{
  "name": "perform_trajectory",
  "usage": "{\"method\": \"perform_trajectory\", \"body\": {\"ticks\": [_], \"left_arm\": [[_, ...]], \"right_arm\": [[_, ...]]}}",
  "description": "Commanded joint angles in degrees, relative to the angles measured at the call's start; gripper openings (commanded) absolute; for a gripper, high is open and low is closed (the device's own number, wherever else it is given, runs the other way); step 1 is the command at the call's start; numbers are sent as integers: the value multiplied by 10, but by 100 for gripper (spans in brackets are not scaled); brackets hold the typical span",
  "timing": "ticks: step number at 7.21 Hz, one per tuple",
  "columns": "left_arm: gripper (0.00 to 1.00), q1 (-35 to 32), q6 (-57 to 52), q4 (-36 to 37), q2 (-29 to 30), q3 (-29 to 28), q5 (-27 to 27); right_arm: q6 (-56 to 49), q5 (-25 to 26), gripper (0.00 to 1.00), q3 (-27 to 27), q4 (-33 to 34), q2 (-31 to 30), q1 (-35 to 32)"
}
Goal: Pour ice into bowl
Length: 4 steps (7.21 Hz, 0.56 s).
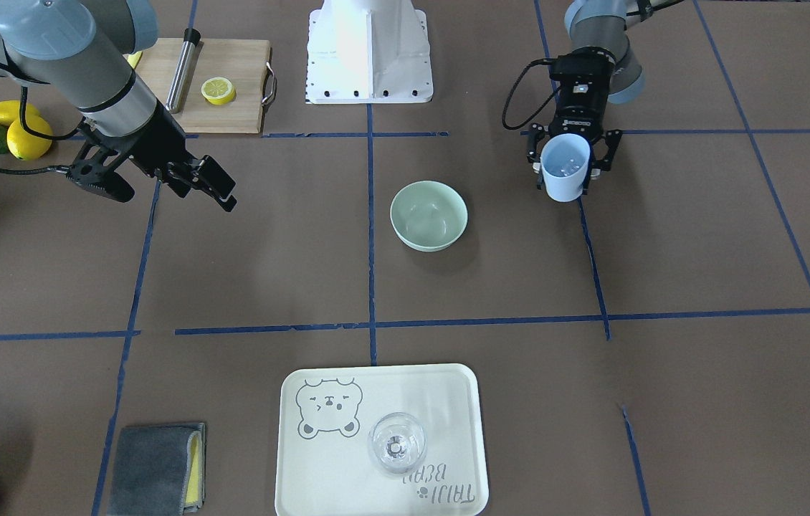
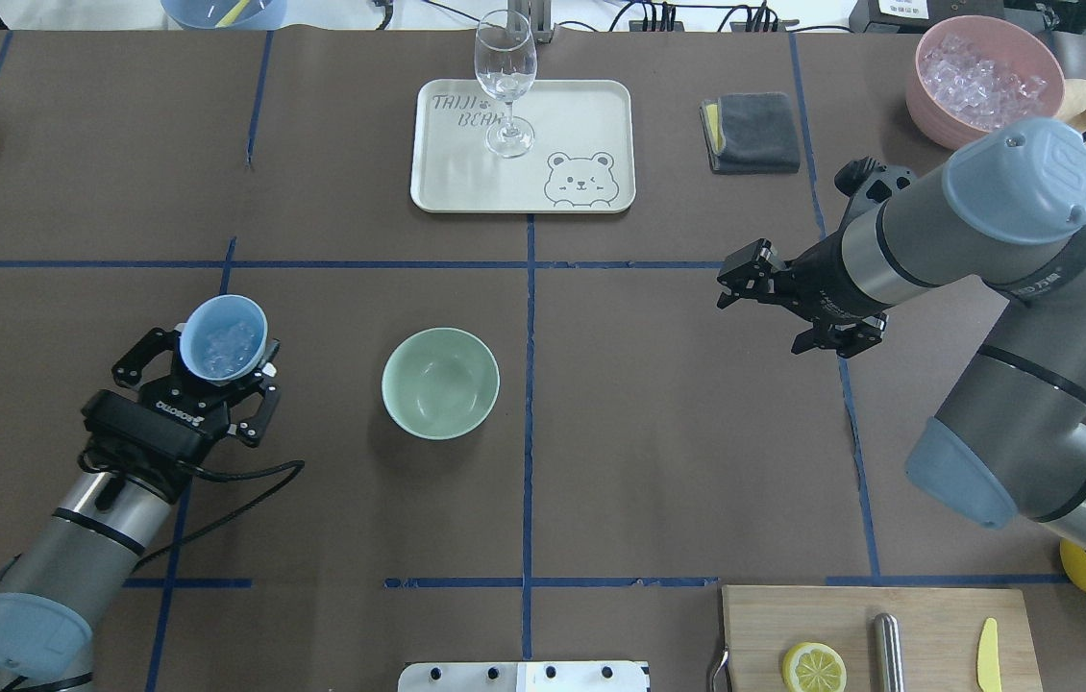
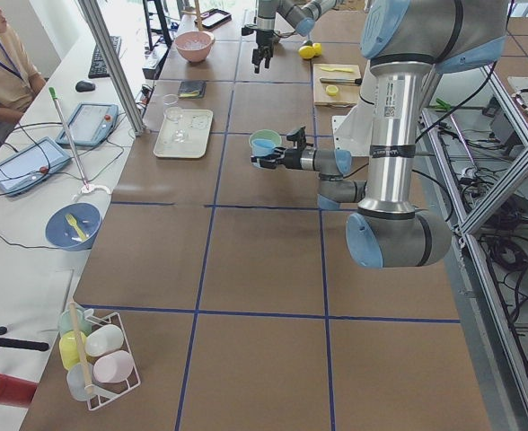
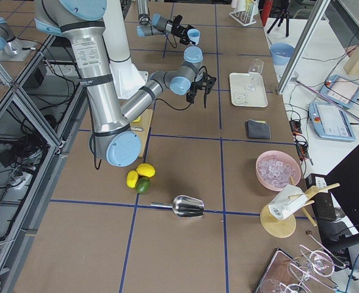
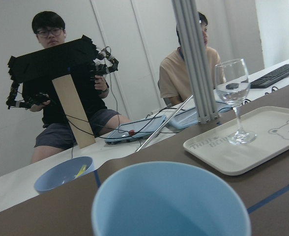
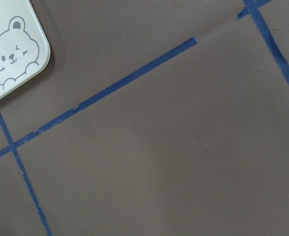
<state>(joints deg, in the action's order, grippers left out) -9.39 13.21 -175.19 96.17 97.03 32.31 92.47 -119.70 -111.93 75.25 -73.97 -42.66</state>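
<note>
My left gripper (image 2: pixel 216 370) is shut on a pale blue cup (image 2: pixel 223 338) and holds it upright above the table, left of the bowl. The ice (image 2: pixel 219 346) is a small cluster of clear cubes inside the cup. The mint-green bowl (image 2: pixel 440 383) stands empty near the table's middle; it also shows in the front-facing view (image 1: pixel 429 215), where the cup (image 1: pixel 565 168) is to its right. The cup's rim fills the bottom of the left wrist view (image 5: pixel 169 201). My right gripper (image 2: pixel 735 281) is open and empty, hovering far to the right of the bowl.
A cream tray (image 2: pixel 591 106) with a wine glass (image 2: pixel 505 82) stands at the far side. A grey cloth (image 2: pixel 752 132) and a pink container of ice (image 2: pixel 983 77) are far right. A cutting board (image 2: pixel 937 639) with a lemon half (image 2: pixel 813 667) is near right.
</note>
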Motion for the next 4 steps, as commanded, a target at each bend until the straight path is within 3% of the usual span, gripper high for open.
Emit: {"method": "perform_trajectory", "body": {"ticks": [1,4], "left_arm": [[0,14,-129,69,48,6,-1],[0,11,-141,327,108,10,26]], "right_arm": [[-2,-3,100,0,0,-3,-1],[-2,-4,100,0,1,-1,0]]}}
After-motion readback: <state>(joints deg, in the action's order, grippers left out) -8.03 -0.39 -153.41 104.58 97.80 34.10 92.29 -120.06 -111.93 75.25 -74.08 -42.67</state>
